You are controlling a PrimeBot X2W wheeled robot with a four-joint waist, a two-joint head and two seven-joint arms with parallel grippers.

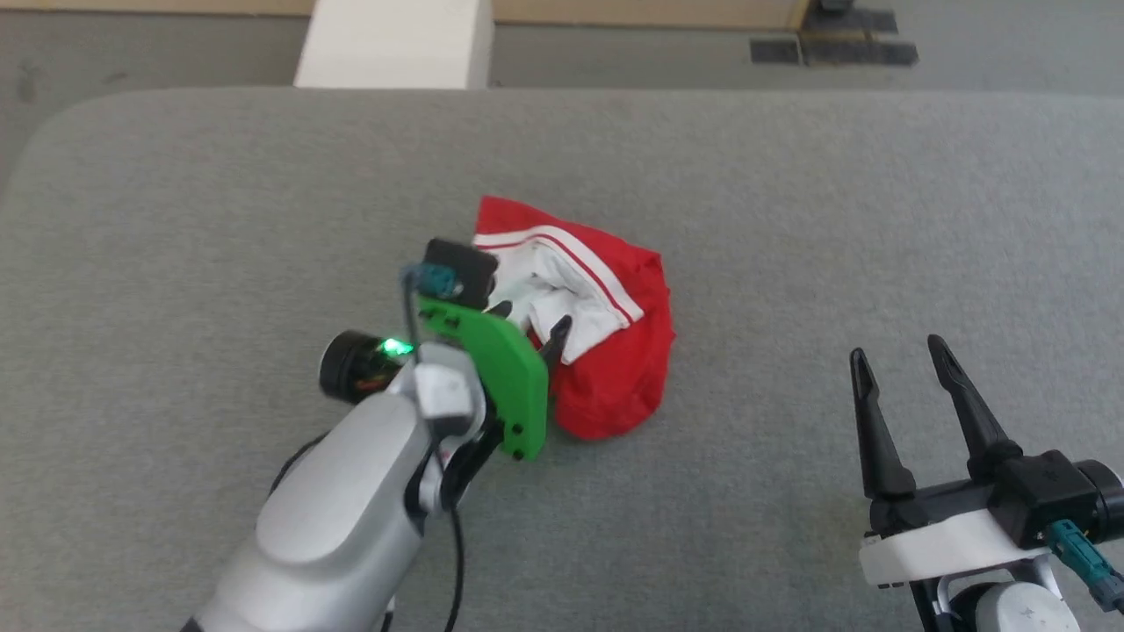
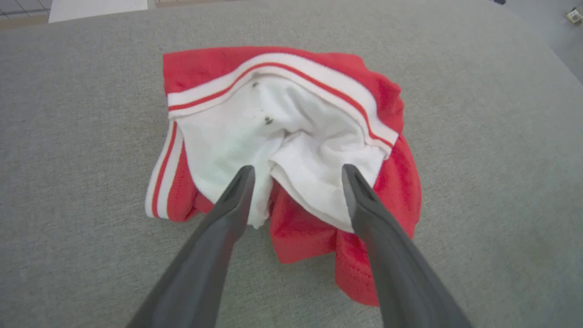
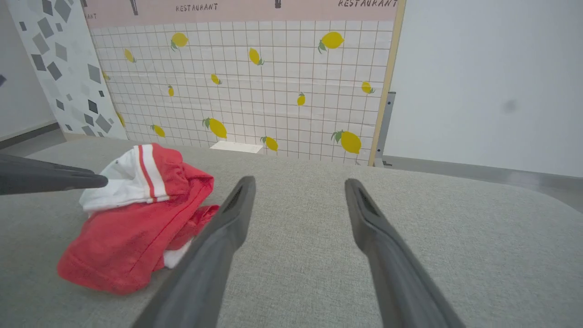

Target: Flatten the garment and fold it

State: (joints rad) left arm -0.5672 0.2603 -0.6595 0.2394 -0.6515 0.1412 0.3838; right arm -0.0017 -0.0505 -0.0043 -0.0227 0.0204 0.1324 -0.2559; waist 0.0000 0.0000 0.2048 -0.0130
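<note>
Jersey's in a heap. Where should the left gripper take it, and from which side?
Probably the loose white flap on top of the garment: its free edge faces the left gripper, whose open fingers frame it. Come down from the robot's near side, along the present line; the red cloth underneath is bunched and offers no clean edge.

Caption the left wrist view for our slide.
Open left gripper poised over a crumpled red-and-white jersey on a grey surface.

A grey fabric surface (image 1: pixel 790 219) lies before a lemon-patterned tiled wall (image 3: pixel 255 82).
</note>
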